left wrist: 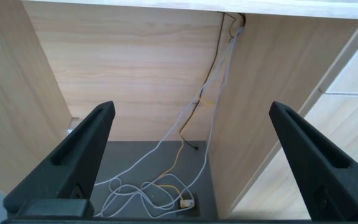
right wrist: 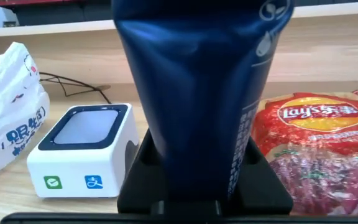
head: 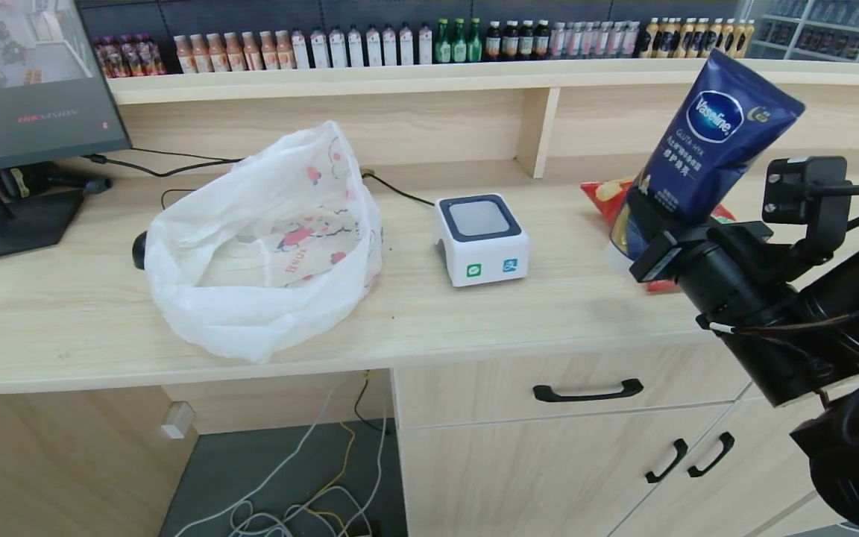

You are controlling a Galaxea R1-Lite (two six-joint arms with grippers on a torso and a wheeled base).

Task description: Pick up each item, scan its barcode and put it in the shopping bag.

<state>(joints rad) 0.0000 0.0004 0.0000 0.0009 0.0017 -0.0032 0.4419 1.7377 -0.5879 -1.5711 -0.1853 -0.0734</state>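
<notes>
At head frame right, the right gripper (head: 649,239) grasps the blue tube (head: 713,142) upright, presumably to bring its barcode to the scanner (head: 482,239) at centre; shopping bag (head: 265,246) sits open centre-left; left gripper (left wrist: 191,111) gapes empty.

Bag (head: 265,246) is sitting left of the counter's (head: 64,321) middle, with the scanner (head: 482,239) just right of it. Crisps (head: 605,198) are lying near the right edge. Tube (head: 713,142) is standing in the right gripper (head: 653,227) beside the crisps. Monitor (head: 27,82) is occupying the far-left corner.
</notes>
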